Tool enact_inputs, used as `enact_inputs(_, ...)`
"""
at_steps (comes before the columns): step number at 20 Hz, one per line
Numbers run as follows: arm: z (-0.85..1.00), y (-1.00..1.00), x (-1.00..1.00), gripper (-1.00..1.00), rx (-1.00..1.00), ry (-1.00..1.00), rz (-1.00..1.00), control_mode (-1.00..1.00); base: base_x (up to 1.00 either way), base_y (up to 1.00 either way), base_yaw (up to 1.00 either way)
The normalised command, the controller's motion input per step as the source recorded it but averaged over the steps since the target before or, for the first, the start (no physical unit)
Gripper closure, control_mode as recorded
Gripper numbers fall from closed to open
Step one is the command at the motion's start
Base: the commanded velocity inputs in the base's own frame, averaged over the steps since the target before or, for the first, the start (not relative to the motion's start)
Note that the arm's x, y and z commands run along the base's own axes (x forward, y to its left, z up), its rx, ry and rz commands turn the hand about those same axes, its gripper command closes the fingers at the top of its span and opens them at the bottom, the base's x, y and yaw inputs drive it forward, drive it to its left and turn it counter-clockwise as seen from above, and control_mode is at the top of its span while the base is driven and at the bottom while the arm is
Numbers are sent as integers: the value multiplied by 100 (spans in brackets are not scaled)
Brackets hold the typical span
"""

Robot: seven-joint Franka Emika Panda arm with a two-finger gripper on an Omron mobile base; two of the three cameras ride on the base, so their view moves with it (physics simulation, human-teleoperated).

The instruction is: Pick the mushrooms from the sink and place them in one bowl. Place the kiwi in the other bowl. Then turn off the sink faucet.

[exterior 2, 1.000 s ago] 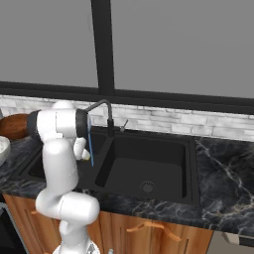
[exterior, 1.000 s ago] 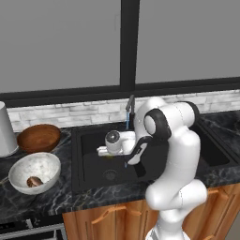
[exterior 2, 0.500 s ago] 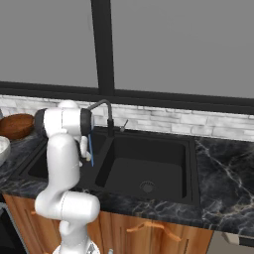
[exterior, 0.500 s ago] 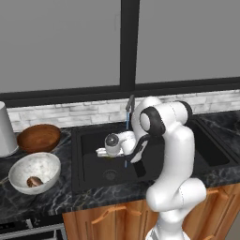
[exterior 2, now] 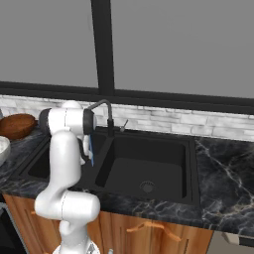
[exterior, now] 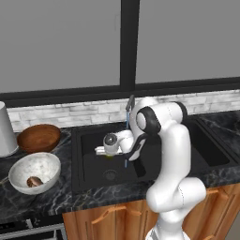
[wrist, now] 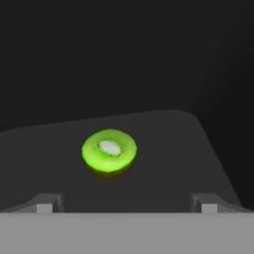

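Jaws: the jaws [wrist: 126, 206] stand wide apart and hold nothing; the two grey finger tips [wrist: 45, 204] rise at the lower corners of the hand view, with the sink floor between them.
Jaws, place: in the left base view the hand [exterior: 111, 144] hangs inside the left basin, pointing down, just above the floor.
Kiwi: the kiwi [wrist: 109, 150] lies flat on the dark floor of the sink, cut face up, bright green with a pale centre. In the hand view it sits a little left of the midline between the finger tips and beyond them, touching neither. In the left base view a small green bit [exterior: 109, 156] shows just under the hand.
Sink: the sink [exterior 2: 149, 171] is black with two basins and a divider, set in the dark marbled desk [exterior 2: 223, 173]. A round drain shows in each basin.
Faucet: the sink faucet [exterior 2: 104, 115] stands at the back rim near the divider; a thin blue stream [exterior: 126, 140] falls from its spout past the arm.
White bowl: the speckled bowl [exterior: 28, 164] stands on the desk left of the sink, near the front edge, with a brown mushroom [exterior: 33, 181] inside.
Wooden bowl: the reddish-brown bowl [exterior: 38, 138] stands behind the white one, close beside it; its inside looks bare.
Other: a pale upright cylinder [exterior: 5, 129] stands at the far left of the desk.
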Motion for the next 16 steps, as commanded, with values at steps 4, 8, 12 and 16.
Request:
enact_inputs(4,-5,0,25,-100,0,3,0,-100,0,0,0)
enact_inputs(8,-8,0,27,-100,0,4,0,-100,0,0,0)
enact_inputs(12,-9,2,25,-100,0,6,0,-100,0,0,0)
enact_inputs(16,-10,2,23,-100,0,5,0,-100,0,0,0)
